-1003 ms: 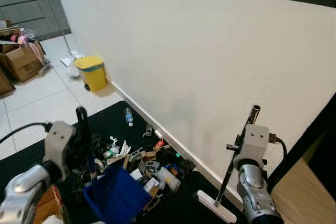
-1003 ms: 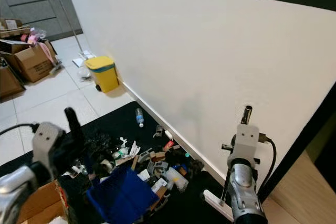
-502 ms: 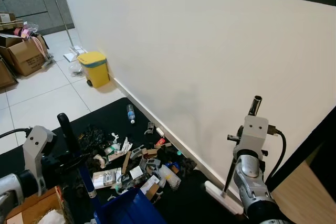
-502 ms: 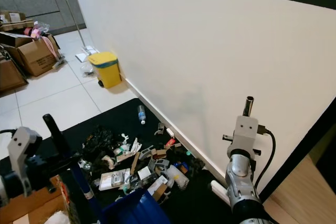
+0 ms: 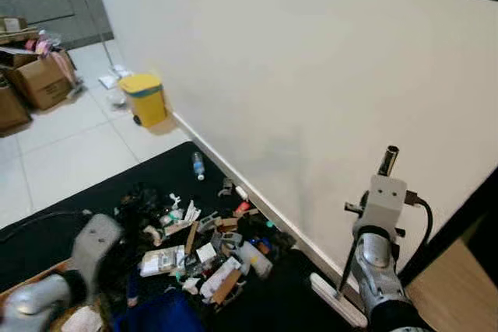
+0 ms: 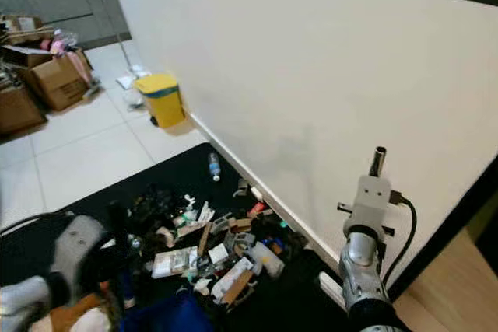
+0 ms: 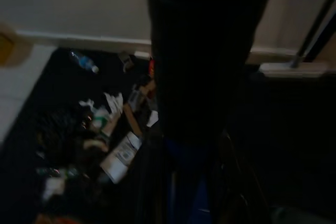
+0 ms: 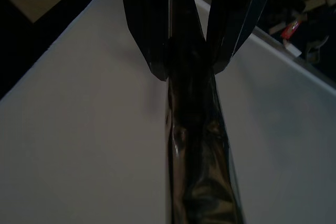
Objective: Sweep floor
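A pile of mixed litter lies on a black mat beside the white wall. At the lower left my left gripper is shut on the black handle of a blue dustpan, whose pan sits at the near edge of the pile. The left wrist view is dark, with the black handle shaft before the litter. My right gripper is shut on the dark broom pole, which stands upright near the wall. Its white broom head rests on the mat, right of the pile.
A yellow pedal bin stands against the wall further on, with a small bottle between it and the pile. Cardboard boxes crowd the far left on white tiles. Wooden flooring begins at the right.
The dustpan has come back off the pile toward me and lower in view, uncovering litter. My left arm has dropped. The broom stays by the wall; the camera has shifted slightly.
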{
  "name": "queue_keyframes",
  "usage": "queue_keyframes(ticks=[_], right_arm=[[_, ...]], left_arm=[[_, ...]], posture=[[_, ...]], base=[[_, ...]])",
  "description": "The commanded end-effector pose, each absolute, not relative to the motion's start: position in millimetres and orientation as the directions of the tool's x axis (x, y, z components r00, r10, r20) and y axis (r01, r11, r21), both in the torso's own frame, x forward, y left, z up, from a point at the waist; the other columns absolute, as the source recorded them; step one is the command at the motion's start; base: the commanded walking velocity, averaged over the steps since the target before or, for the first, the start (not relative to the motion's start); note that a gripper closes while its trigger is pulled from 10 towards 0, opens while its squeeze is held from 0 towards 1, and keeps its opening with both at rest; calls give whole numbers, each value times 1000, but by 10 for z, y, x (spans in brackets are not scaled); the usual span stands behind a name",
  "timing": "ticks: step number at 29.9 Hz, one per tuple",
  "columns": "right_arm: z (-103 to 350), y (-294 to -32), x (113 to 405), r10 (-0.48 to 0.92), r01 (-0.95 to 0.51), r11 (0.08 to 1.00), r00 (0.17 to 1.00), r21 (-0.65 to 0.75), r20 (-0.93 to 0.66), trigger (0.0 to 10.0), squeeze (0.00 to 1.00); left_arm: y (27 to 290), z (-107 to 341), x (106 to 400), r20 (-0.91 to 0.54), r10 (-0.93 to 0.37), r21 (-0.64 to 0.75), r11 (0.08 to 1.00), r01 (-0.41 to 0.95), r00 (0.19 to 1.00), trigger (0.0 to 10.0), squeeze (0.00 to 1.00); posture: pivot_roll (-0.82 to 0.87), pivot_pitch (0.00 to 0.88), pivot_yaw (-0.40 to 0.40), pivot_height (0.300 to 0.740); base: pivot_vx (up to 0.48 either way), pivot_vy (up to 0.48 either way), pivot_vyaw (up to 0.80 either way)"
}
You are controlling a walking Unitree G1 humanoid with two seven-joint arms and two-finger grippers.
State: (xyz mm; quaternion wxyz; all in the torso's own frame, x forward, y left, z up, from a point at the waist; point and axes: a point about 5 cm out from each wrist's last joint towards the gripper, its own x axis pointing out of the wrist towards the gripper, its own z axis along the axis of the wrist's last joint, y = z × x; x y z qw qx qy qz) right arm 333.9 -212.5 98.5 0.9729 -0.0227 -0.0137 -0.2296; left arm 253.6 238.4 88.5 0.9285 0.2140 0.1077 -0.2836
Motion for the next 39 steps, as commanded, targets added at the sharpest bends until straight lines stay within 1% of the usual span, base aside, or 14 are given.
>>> queue_keyframes(ticks=[1,5,11,12,13,15,20,21,23,25,26,28,33,39], right_arm=[[993,-2159,3314,-459,461,887,886,-25,64,10000,0],[981,-2190,3293,-466,468,883,882,-26,64,10000,0],[971,-2206,3276,-470,472,881,880,-29,63,10000,0],[969,-2207,3276,-470,472,881,881,-29,62,10000,0],[968,-2207,3278,-469,472,881,881,-30,61,10000,0],[970,-2200,3289,-467,469,882,882,-31,60,10000,0],[976,-2175,3308,-459,462,887,886,-30,60,10000,0],[975,-2162,3318,-455,457,889,889,-30,57,10000,0],[976,-2155,3323,-453,455,890,890,-30,57,10000,0],[978,-2149,3327,-451,453,891,891,-29,56,10000,0],[980,-2144,3331,-449,451,892,892,-28,56,10000,0],[982,-2140,3334,-449,451,892,892,-28,57,10000,0],[976,-2142,3327,-448,450,893,892,-27,57,10000,0],[959,-2171,3312,-454,456,890,890,-31,54,10000,0]], left_arm=[[2419,884,2570,-309,-433,440,724,531,847,10000,0],[2450,803,2549,-339,-426,494,678,544,839,10000,0],[2521,683,2408,-429,-458,456,634,624,779,10000,51],[2565,692,2388,-442,-459,441,637,632,771,10000,71],[2602,703,2374,-448,-462,437,634,638,765,10000,267],[2711,807,2369,-440,-468,425,644,637,766,10000,271],[2856,1050,2419,-391,-485,372,694,616,782,10000,239],[2891,1169,2442,-377,-503,351,699,623,778,10000,157],[2894,1210,2442,-379,-516,349,689,635,768,10000,157],[2897,1246,2450,-383,-519,359,679,640,764,10000,98],[2888,1267,2440,-406,-530,364,654,663,745,10000,0],[2880,1280,2432,-422,-537,366,637,679,731,10000,0],[2878,1148,2290,-564,-555,330,528,783,612,10000,0],[2910,1098,2187,-636,-547,265,507,820,544,10000,0]], posture=[[113,140,66,740],[109,143,66,740],[109,151,65,740],[112,154,64,740],[113,154,63,740],[118,156,60,740],[128,156,55,740],[132,155,54,740],[134,156,54,740],[135,154,55,740],[136,154,56,740],[136,154,56,740],[128,154,58,740],[128,154,60,740]], base=[[0,0,0],[0,0,0],[0,0,0],[0,0,0],[0,0,0],[0,0,0],[0,0,0],[0,0,0],[0,0,0],[0,0,0],[0,0,0],[0,0,0],[0,0,0],[0,0,0]])
